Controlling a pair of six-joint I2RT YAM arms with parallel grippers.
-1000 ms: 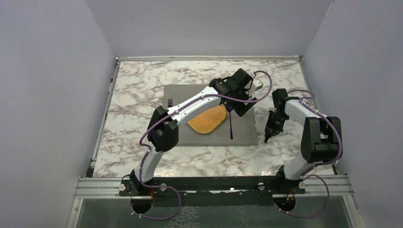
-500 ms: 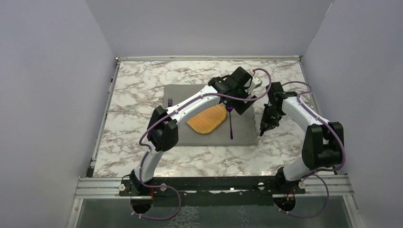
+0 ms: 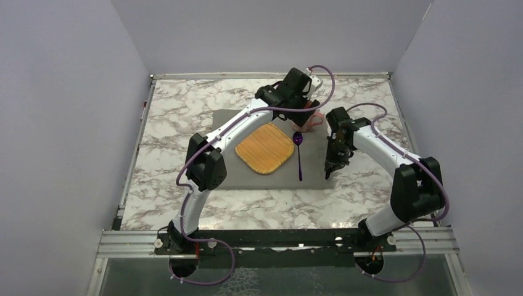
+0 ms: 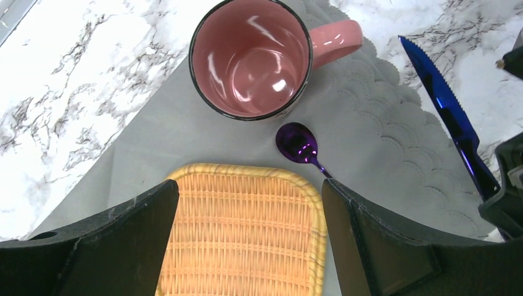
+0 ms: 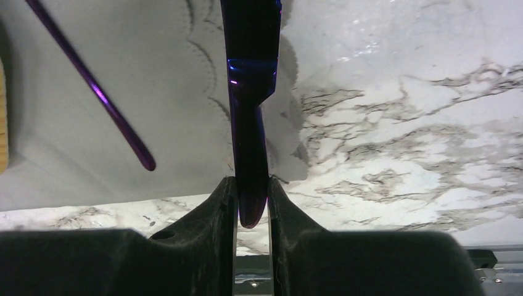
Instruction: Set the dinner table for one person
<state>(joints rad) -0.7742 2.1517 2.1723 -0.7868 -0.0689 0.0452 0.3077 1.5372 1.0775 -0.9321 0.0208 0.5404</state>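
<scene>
The right gripper [image 5: 253, 200] has its narrow jaws clamped on the handle end of a glossy, metallic-blue knife [image 5: 247, 92]. The serrated blade runs along the scalloped right edge of a soft grey cloth placemat [image 4: 382, 142]; whether the blade touches the cloth cannot be told. Just beside it on the cloth lies a slim, shiny purple spoon [image 4: 298, 145], its oval bowl near a mug [image 4: 250, 58].

The left gripper [image 4: 247, 191] hangs with its jaws wide and nothing between them, above a square, round-cornered wicker mat [image 4: 240, 246] of tight yellow-tan weave. The mug stands upright at the placemat's far right corner. It is glazed pink inside, with a dark rim and a pink loop handle.

All of this rests on the table [image 3: 179, 111], a broad, flat top in white-and-grey veined marble pattern with metal edging.
</scene>
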